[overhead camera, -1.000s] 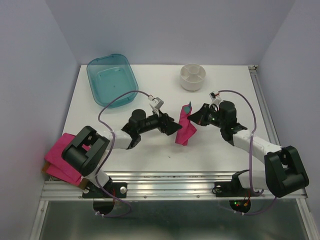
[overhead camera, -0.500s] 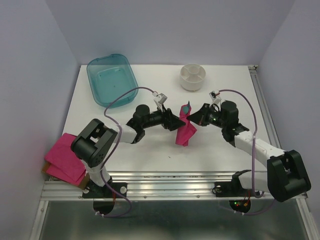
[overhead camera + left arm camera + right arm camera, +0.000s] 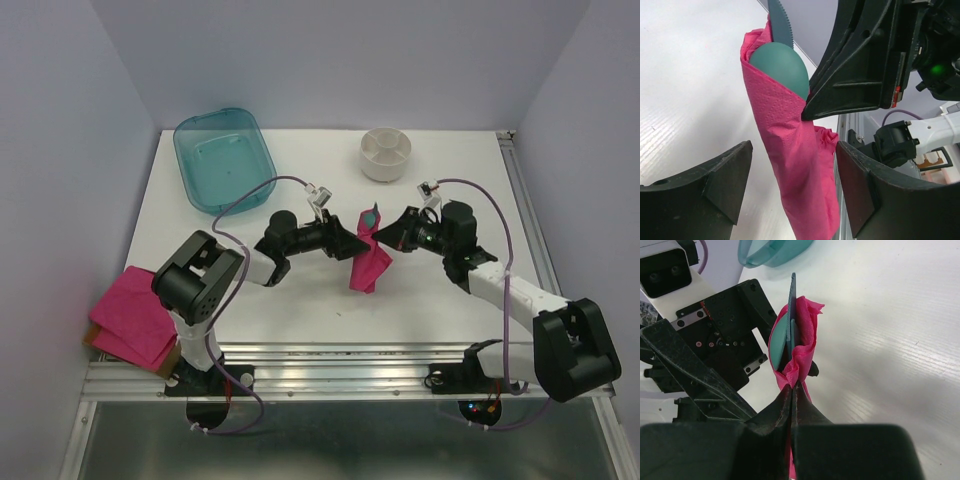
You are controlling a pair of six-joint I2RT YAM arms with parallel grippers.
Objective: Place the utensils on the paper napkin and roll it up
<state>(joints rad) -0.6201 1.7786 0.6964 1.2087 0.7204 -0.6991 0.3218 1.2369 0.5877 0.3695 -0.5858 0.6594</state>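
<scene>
The paper napkin (image 3: 368, 262) is wrapped into a loose magenta roll hanging upright above the table middle. The utensils (image 3: 371, 215) poke out of its top: a teal spoon bowl (image 3: 782, 67) and a serrated knife tip (image 3: 780, 22). My right gripper (image 3: 792, 384) is shut on the napkin's upper fold, just below the utensils (image 3: 785, 335). My left gripper (image 3: 795, 185) is open, one finger (image 3: 725, 175) left of the lower roll (image 3: 805, 170) with a gap, the other finger (image 3: 865, 185) close against its crumpled right edge.
A teal plastic tub (image 3: 224, 158) sits at the back left and a white round dish (image 3: 386, 154) at the back middle. A pile of pink napkins (image 3: 128, 318) hangs over the table's front left edge.
My left arm has reached right, bringing its jaws around the roll's lower part, and they have narrowed a little. The right gripper and the roll have hardly moved.
</scene>
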